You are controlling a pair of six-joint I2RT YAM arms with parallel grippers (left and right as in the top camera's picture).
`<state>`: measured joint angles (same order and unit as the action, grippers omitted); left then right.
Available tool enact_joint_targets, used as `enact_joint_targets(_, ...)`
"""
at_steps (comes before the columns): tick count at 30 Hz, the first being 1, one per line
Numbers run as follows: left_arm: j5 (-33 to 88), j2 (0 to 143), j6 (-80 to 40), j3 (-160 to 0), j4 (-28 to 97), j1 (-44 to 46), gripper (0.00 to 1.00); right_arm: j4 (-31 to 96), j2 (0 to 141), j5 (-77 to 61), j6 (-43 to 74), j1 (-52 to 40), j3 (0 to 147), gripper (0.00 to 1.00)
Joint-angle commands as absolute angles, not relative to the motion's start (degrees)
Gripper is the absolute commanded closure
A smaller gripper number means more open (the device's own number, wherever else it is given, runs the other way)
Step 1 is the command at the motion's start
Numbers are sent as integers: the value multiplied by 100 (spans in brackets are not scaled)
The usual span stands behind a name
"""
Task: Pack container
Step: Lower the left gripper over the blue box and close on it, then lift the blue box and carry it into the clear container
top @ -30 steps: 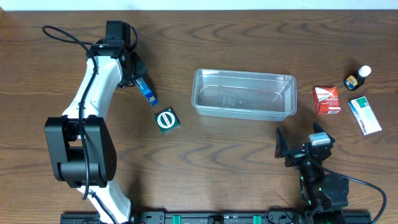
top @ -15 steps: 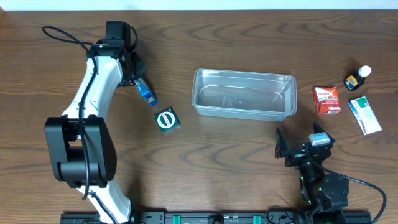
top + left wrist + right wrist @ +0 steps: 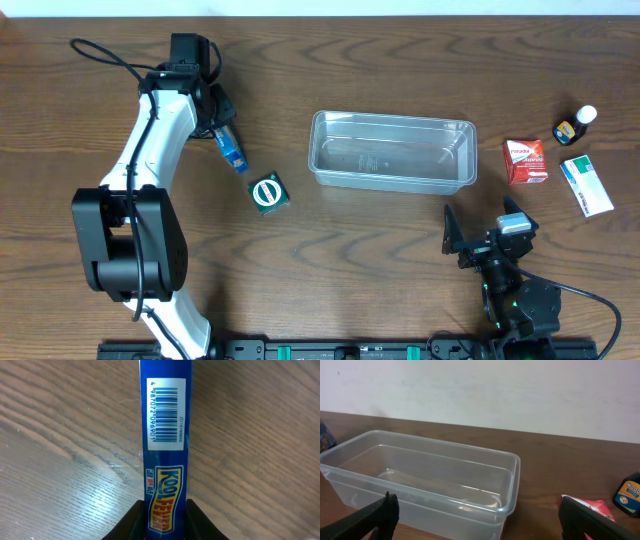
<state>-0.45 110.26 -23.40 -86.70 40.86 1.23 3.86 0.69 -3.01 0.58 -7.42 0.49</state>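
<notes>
The clear plastic container [image 3: 392, 118] stands empty at the table's middle. It also shows in the right wrist view [image 3: 512, 486]. My left gripper [image 3: 224, 133] is shut on a long blue box [image 3: 233, 152] to the container's left. In the left wrist view the blue box [image 3: 166, 435] with a barcode sits between the black fingers [image 3: 132, 523], over the wood. My right gripper [image 3: 485, 240] is open and empty, near the front edge in front of the container's right end; its fingers [image 3: 376, 519] spread wide.
A green box with a round logo [image 3: 268, 193] lies left of the container. A red box [image 3: 526, 161], a white and green box [image 3: 587, 186] and a small bottle [image 3: 575, 126] lie to the right. The bottle [image 3: 630, 492] shows in the right wrist view.
The blue box in my left gripper has shifted a little to the left and swung slightly. The right arm has not moved.
</notes>
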Motion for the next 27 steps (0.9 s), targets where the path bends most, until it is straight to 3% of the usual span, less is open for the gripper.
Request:
enact_joint_targets(1, -113, 10943, -1712, -8670, 4080, 110, 74, 403, 34, -301, -8, -676, 34, 1)
enact_joint_targets(19, -110, 9994, -510, -8855, 3830, 132, 81, 403, 34, -301, -8, -676, 34, 1)
enact_joint_targets(27, -110, 9271, 366, -8855, 3540, 687, 81, 403, 34, -301, -8, -676, 34, 1)
